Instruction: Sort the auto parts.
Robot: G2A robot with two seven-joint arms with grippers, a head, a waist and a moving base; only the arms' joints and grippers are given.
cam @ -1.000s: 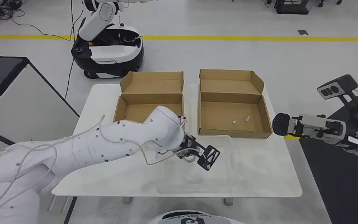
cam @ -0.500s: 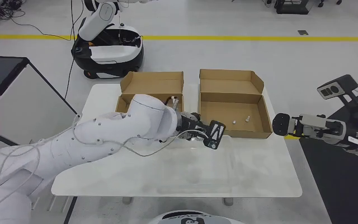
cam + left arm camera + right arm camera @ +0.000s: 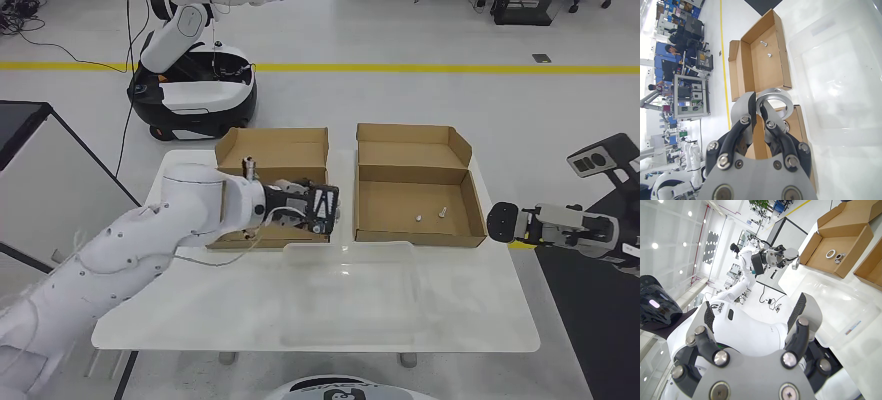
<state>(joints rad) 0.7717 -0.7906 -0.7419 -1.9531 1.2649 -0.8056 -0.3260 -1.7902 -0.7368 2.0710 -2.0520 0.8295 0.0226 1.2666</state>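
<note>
My left gripper (image 3: 757, 100) is shut on the rim of a silver metal ring (image 3: 774, 98), one finger inside it and one outside. From above, the left gripper (image 3: 322, 205) hangs over the near right corner of the left cardboard box (image 3: 270, 160). That box (image 3: 831, 240) holds a flat ring (image 3: 830, 254) and a flanged hub (image 3: 839, 257). The right cardboard box (image 3: 415, 205) holds two bolts (image 3: 418, 215) (image 3: 441, 211). My right gripper (image 3: 500, 222) stays off the table's right edge, open, with nothing between its fingers (image 3: 800, 308).
A clear plastic tray (image 3: 400, 300) lies on the white table (image 3: 470, 300) in front of both boxes. Another robot's base (image 3: 195, 90) stands beyond the table. A dark cabinet (image 3: 40, 170) is on the left.
My left arm has swung with the ring from above the clear tray back and to the left, to the left box's near right corner. The right arm has not moved.
</note>
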